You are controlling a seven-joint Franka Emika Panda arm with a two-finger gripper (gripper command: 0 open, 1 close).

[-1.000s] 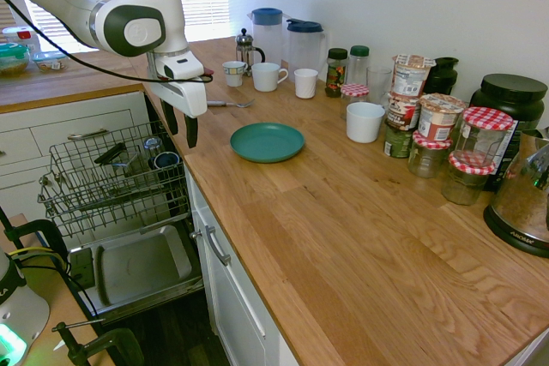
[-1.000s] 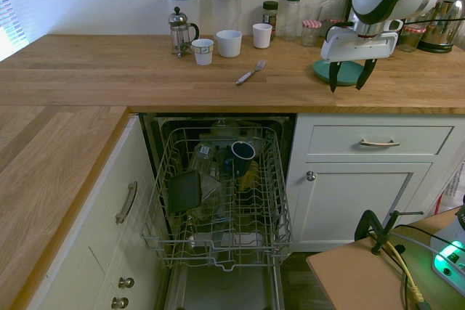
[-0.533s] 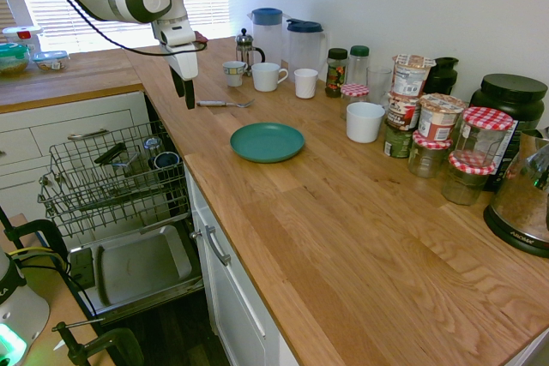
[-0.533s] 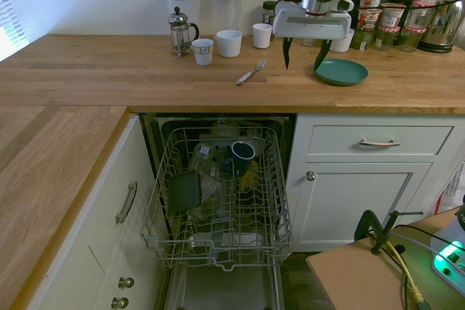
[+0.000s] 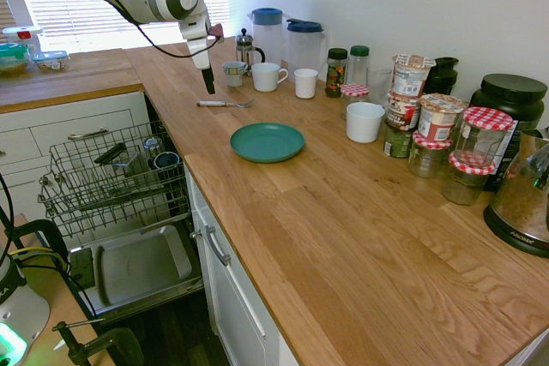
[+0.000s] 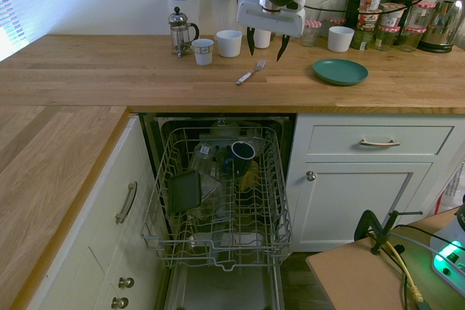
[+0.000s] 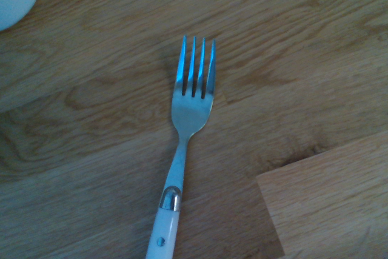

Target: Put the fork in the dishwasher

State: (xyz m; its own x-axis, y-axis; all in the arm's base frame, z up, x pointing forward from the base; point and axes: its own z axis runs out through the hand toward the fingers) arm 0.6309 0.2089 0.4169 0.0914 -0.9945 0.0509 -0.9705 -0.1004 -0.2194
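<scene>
Fork (image 6: 251, 73) lies flat on the wooden counter (image 6: 109, 70), not yet picked up, near the front edge above the open dishwasher (image 6: 218, 194), with a white handle and metal tines; the wrist view shows it close, tines (image 7: 195, 65) clear and handle running off the frame edge. We see the gripper (image 6: 264, 43) hovering above and a bit beyond the tine end, fingers spread wide and empty, pointing mostly down. Risks as we judge them: the fork is thin and sits flush on the wood, so fingertips coming down could hit the counter first or skate over the metal and pinch nothing. If the jaws close along the fork rather than across it, they just push it along. A grab at the tine end would leave the heavier handle dangling, and it may swing or slip out on the way over. Cups (image 6: 229, 43) and a coffee press (image 6: 182, 31) stand just behind the fork, so a drift backward on descent could knock one. A nudge could also slide the fork toward the counter edge and drop it. We also note the rack (image 6: 211, 252) already holds a mug and other items, so a careless release could leave the fork falling through the wires to the door below.
</scene>
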